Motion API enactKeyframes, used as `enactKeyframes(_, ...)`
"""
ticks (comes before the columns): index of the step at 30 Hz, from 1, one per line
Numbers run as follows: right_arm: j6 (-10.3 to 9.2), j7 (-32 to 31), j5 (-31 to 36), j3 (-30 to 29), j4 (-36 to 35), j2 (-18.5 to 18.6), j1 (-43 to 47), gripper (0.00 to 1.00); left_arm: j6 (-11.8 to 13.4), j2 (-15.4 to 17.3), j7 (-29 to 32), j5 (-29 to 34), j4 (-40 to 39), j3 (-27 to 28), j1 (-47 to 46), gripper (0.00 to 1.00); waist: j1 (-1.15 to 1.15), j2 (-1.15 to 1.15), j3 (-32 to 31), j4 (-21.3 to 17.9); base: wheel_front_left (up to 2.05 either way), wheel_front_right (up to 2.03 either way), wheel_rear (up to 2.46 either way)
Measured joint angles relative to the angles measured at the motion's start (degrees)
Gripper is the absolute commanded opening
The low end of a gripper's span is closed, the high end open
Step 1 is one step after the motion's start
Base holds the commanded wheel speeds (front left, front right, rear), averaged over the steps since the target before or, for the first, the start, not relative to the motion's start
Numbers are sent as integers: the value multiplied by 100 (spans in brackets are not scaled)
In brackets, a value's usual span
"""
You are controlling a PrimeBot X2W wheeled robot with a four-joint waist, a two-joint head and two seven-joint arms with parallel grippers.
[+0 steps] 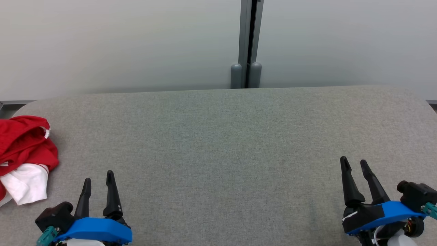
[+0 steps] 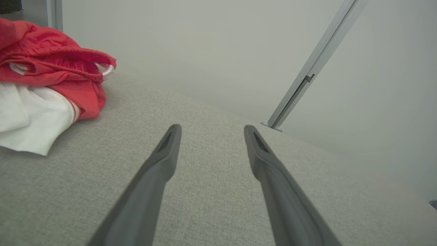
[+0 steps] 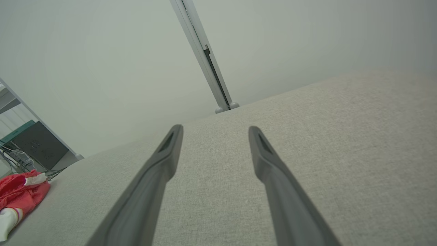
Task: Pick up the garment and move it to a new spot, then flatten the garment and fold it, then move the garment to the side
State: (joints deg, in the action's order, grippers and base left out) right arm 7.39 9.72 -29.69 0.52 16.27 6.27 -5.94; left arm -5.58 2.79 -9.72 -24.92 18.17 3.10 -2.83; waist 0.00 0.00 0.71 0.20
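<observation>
Pickup is not yet begun: the crumpled red-and-white garment lies at the left edge of the tabletop. The left hand and right hand stand open and empty. The left one should reach for it.

The garment runs off the head view's left edge.

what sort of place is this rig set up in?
Probably a lab or test cell: a grey cloth-covered table, plain panels joined by a metal post behind it, and a dark box with loose cables past its end.
</observation>
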Motion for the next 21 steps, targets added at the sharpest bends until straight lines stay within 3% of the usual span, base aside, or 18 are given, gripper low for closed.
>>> enactKeyframes(21, 1, 256, 1235, -163, 129, -25, 29, 100, 55, 3, -260, 1117, 56, -21, 37, 100, 0, 0, -18, 35, 0, 0, 0)
